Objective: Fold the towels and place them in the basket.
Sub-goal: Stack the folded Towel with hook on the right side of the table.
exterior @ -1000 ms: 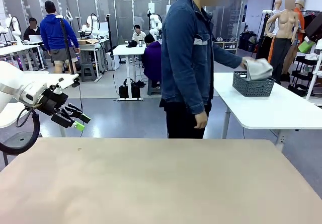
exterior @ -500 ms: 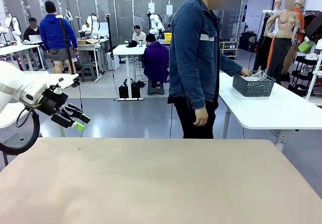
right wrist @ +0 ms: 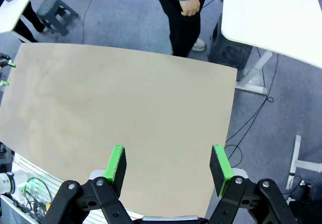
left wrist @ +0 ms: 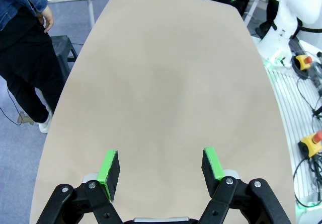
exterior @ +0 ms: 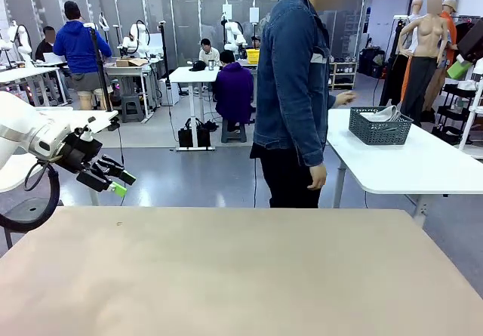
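The dark grey mesh basket [exterior: 380,130] stands on a white side table behind the person, with pale towels [exterior: 382,114] lying in it. A person in a denim jacket [exterior: 294,79] stands at the far edge of my table, one hand lifted near the basket. My left gripper [exterior: 118,183] hangs open over the table's left side. In the left wrist view my left gripper [left wrist: 161,166] is open over the bare tan table [left wrist: 166,83]. My right gripper [right wrist: 170,164] is open too, high above the same table [right wrist: 121,103].
The white side table [exterior: 411,162] stands at the far right beyond my table [exterior: 241,275]. The person's legs and hand [right wrist: 190,3] are close to the table's far edge. Cables and table legs lie on the floor to the right.
The person has let go of the towel into the basket and drawn the hand back from it. Neither arm has moved.
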`<state>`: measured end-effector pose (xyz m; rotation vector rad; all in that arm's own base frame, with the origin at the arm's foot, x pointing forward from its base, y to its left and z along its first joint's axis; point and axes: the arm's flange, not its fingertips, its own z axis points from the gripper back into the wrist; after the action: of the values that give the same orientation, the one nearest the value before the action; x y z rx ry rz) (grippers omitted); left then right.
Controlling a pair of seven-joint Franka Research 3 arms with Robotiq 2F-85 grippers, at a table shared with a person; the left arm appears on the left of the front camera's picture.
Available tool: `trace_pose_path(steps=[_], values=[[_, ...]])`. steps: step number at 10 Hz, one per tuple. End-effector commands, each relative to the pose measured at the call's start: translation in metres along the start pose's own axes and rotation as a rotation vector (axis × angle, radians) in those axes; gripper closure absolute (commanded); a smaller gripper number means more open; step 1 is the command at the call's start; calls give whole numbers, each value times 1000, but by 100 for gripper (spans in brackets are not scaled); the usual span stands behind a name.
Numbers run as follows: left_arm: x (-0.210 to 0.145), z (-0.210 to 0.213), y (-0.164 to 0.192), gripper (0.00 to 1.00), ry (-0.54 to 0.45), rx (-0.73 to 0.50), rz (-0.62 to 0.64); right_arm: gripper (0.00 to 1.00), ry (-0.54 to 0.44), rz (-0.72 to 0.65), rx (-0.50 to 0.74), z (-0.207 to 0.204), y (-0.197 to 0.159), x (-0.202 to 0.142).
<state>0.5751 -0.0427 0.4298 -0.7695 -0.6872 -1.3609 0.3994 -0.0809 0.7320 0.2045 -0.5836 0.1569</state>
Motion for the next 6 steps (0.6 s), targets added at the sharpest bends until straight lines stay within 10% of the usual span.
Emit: trace_pose_path(steps=[1, 6], values=[[1, 0, -1, 17, 0, 1, -2, 17, 0, -13, 0, 1, 2, 1], [1, 0, -1, 17, 0, 1, -2, 17, 0, -13, 0, 1, 2, 1]])
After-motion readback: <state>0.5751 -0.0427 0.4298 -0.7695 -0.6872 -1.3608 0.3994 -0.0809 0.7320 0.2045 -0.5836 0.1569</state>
